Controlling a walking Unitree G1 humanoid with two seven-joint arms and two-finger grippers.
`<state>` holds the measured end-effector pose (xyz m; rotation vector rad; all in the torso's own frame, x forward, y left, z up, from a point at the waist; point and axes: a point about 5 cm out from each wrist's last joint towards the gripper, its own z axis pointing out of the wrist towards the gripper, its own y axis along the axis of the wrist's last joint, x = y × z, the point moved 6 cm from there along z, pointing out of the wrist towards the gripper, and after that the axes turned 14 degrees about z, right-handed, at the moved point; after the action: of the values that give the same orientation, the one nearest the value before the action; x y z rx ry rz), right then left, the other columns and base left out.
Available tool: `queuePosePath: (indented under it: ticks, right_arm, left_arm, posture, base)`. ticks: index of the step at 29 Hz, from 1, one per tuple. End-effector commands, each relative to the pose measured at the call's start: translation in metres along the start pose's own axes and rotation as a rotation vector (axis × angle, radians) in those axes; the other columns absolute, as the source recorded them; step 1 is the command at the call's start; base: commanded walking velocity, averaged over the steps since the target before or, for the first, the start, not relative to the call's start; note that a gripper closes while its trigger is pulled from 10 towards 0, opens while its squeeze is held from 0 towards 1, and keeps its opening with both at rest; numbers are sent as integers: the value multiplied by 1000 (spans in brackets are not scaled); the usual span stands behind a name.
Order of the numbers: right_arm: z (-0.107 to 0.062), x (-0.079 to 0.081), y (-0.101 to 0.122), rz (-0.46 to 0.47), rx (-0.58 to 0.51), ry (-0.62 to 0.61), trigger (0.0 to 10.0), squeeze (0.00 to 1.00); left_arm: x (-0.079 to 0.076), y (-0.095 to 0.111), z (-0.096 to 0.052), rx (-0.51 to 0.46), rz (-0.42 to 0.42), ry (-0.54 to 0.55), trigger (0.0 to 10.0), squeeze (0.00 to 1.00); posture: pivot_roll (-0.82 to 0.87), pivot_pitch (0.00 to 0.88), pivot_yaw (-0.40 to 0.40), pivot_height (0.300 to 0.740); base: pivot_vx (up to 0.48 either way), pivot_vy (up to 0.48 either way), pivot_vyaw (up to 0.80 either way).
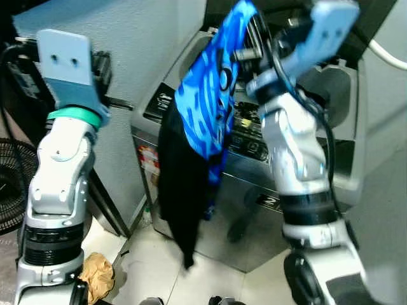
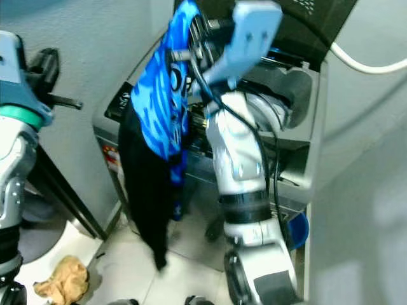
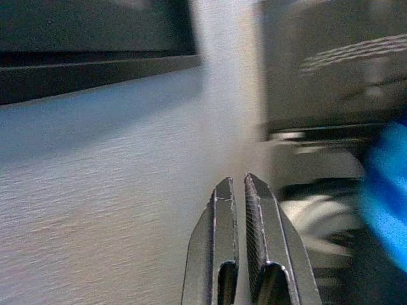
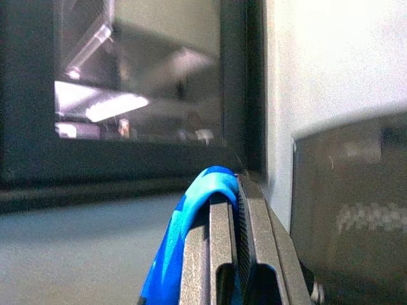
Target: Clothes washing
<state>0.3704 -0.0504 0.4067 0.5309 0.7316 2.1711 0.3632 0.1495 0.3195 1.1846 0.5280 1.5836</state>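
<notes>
A blue patterned garment (image 1: 210, 101) with a long black part (image 1: 181, 190) hangs in the air in front of the grey top-loading washing machine (image 1: 343, 171). My right gripper (image 4: 236, 190) is raised high and shut on the garment's top fold (image 4: 191, 216). The cloth dangles down almost to the floor, beside the machine's front. My left gripper (image 3: 238, 187) is shut on nothing, held up at the left near the wall, apart from the garment. The washer's control panel (image 1: 251, 143) shows behind the cloth.
A tan crumpled cloth (image 1: 96, 273) lies on the white tiled floor at the lower left. A black fan (image 1: 13, 184) stands at the far left. A white hose (image 2: 362, 63) runs along the wall at the right. A blue object (image 2: 296, 229) sits low beside the washer.
</notes>
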Motion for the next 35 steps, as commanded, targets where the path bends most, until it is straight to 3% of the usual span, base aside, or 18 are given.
queuePosePath:
  ticks: [1,2,6,8,12,16,19,20,21,22,23,24,26,27,31,32,34,35]
  right_arm:
    - [15,6,24,36,-85,45,10000,0]
    - [28,12,46,96,-146,81,10000,0]
    - [28,12,46,96,-146,81,10000,0]
    - [45,18,95,204,-275,135,10000,0]
    - [47,19,120,253,-339,160,10000,0]
    - [41,7,153,263,-424,166,10000,0]
    - [41,4,154,256,-427,161,10000,0]
    - [39,-11,150,221,-424,96,10000,0]
    - [39,-11,150,221,-424,96,10000,0]
    - [35,-30,147,153,-422,13,10000,0]
    - [35,-30,147,153,-422,13,10000,0]
    - [31,-45,144,62,-422,-53,10000,0]
    - [31,-45,144,62,-422,-53,10000,0]
    - [28,-55,137,14,-406,-96,10000,0]
    - [31,-51,124,-5,-375,-91,10000,0]
    - [36,-42,111,-5,-337,-62,10000,0]
    - [36,-42,111,-5,-337,-62,10000,0]
    - [42,-34,97,-7,-291,-33,10000,0]
  left_arm:
    - [-26,-2,-11,10,-70,-157,10000,0]
    - [-46,-4,-21,21,-138,-287,10000,0]
    - [-46,-4,-21,21,-138,-287,10000,0]
    - [-68,-11,-30,64,-211,-441,10000,0]
    - [-63,-24,-16,118,-234,-435,10000,0]
    - [-14,-42,49,181,-210,-308,10000,0]
    - [-8,-42,54,179,-200,-296,10000,0]
    - [16,-43,68,191,-114,-218,10000,0]
    - [16,-43,68,191,-114,-218,10000,0]
    - [43,-35,81,180,-25,-139,10000,0]
    - [43,-35,81,180,-25,-139,10000,0]
    - [69,-21,91,153,40,-69,10000,0]
    - [69,-21,91,153,40,-69,10000,0]
    - [89,-5,98,126,100,-12,10000,0]
    - [77,16,103,47,104,-99,10000,0]
    - [50,30,99,-34,82,-232,10000,0]
    - [50,30,99,-34,82,-232,10000,0]
    - [20,39,87,-113,35,-377,10000,0]
  posture:
    - [108,37,8,740]
    - [106,38,9,740]
    - [106,38,9,740]
    - [95,40,14,740]
    - [87,43,16,740]
    - [64,43,35,740]
    - [64,43,35,740]
    - [48,54,47,740]
    - [48,54,47,740]
    - [46,60,49,740]
    - [46,60,49,740]
    - [48,69,53,740]
    - [48,69,53,740]
    - [50,72,60,740]
    - [59,84,68,740]
    - [55,93,62,740]
    - [55,93,62,740]
    - [50,98,57,740]
  base:
    - [0,0,0]
    - [0,0,0]
    - [0,0,0]
    - [0,0,0]
    - [0,0,0]
    - [0,0,0]
    - [0,0,0]
    - [0,0,0]
    - [0,0,0]
    - [0,0,0]
    - [0,0,0]
    - [0,0,0]
    - [0,0,0]
    - [0,0,0]
    - [0,0,0]
    - [0,0,0]
    - [0,0,0]
    - [0,0,0]
